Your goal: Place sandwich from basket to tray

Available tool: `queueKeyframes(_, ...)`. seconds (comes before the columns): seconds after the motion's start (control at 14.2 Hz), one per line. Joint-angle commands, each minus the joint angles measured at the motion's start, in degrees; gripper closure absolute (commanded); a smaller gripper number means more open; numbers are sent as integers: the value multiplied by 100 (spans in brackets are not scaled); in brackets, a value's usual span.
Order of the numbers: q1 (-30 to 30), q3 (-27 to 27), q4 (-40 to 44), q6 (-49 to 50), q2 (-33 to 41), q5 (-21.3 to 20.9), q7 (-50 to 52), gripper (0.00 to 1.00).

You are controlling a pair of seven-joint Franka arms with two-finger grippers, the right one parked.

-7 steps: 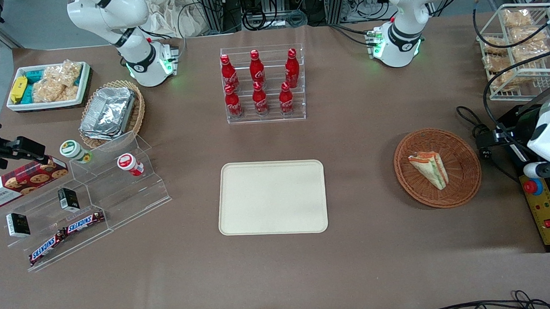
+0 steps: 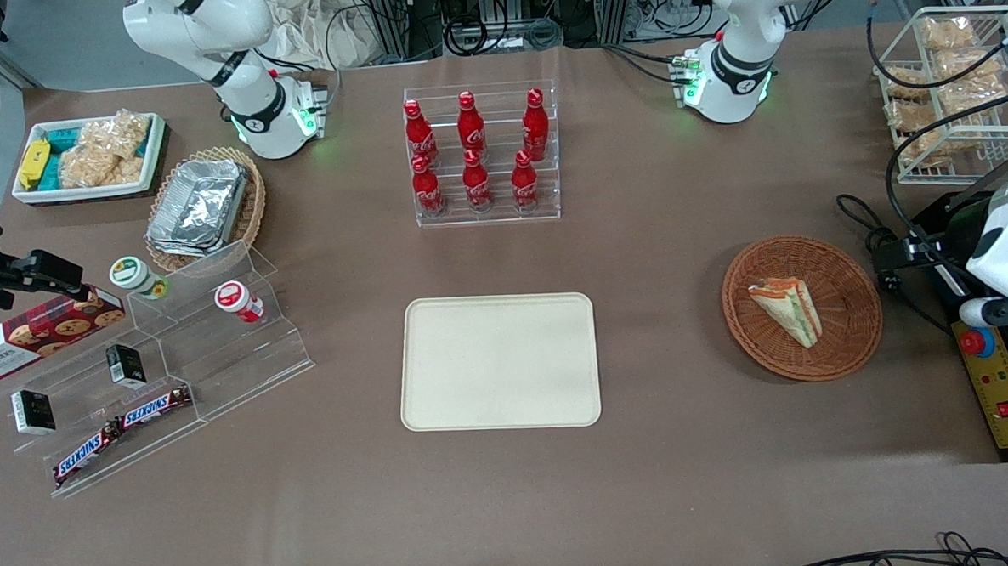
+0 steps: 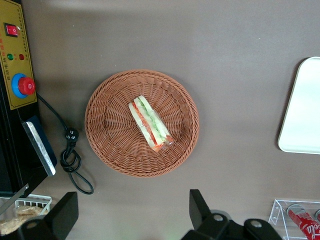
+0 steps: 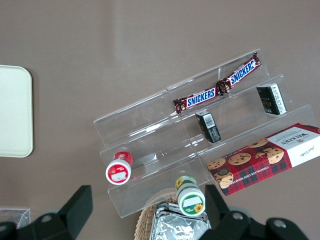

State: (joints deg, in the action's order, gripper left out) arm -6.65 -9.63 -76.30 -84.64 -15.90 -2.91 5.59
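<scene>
Directly below the pincer (image 3: 127, 215), whose fingers stand wide apart and empty, the sandwich (image 3: 150, 123) lies in the basket (image 3: 107, 150) (long axis slanted across the finger gap); the tray (image 3: 302, 110) sits well off sideways.

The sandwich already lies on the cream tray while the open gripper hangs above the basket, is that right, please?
Not quite: the sandwich lies in the basket, not on the tray, which holds nothing, as the front view shows. The rest stands: the open gripper hangs above the basket.
</scene>
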Motion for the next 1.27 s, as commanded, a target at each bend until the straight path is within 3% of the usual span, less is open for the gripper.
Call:
queueKeyframes(0.0,24,-21,63,97,25,-78,12,1)
queueKeyframes(0.84,-73,5,-429,194,25,-218,12,1)
queueKeyframes(1.2,-82,14,-2411,-1489,569,-218,30,1)
